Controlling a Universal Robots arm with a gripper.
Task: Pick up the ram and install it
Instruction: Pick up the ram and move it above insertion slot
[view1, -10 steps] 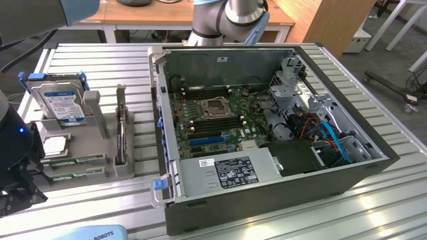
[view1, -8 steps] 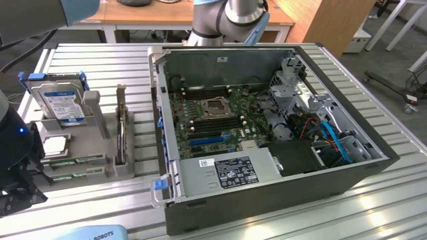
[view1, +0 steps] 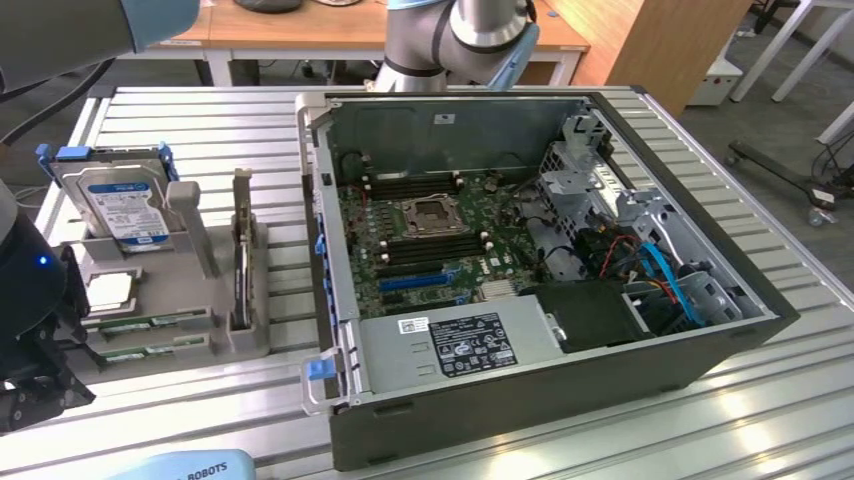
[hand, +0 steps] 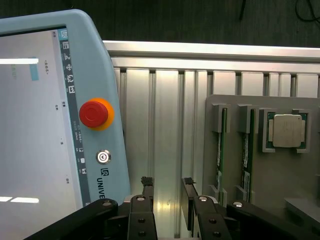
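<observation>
gripper: the black two-finger gripper (hand: 167, 184) has its jaws apart and holds nothing. Only a bare slat of the ribbed aluminium table (hand: 165, 125) shows in the gap. My read is that a wide stance suits straddling a thin board.
ram: the long, narrow, flat green circuit-board ram (hand: 219, 152) stands on edge in a slot of the grey moulded fixture tray (hand: 280, 185). A second green stick (hand: 246, 150) lies parallel in the slot just beside it.
gripper vs ram: apart, no contact. The nearer stick sits off to one side of the fingers, so they are not lined up over it.
why the tray: the slots keep each stick edge-up at a fixed spot. That probably lets the fingers pinch the flat faces from above.
other parts: the square silver CPU chip (hand: 287, 131) has its own pocket beside the sticks. The boxy silver hard drive with blue-white label (view1: 123, 205) stands upright in the tray's rear cradle.
target: the open black tower PC case (view1: 534, 400) lies on its side with the green motherboard (view1: 358, 225) facing up. This gives top-down access to the long black memory slots (view1: 427, 245) by the socket.
pendant: the pale blue teach pendant (hand: 92, 55) with its red stop button (hand: 94, 114) lies just beside the gripper, on the side away from the tray.
progress: nothing is picked yet, so I judge this the approach stage.
</observation>
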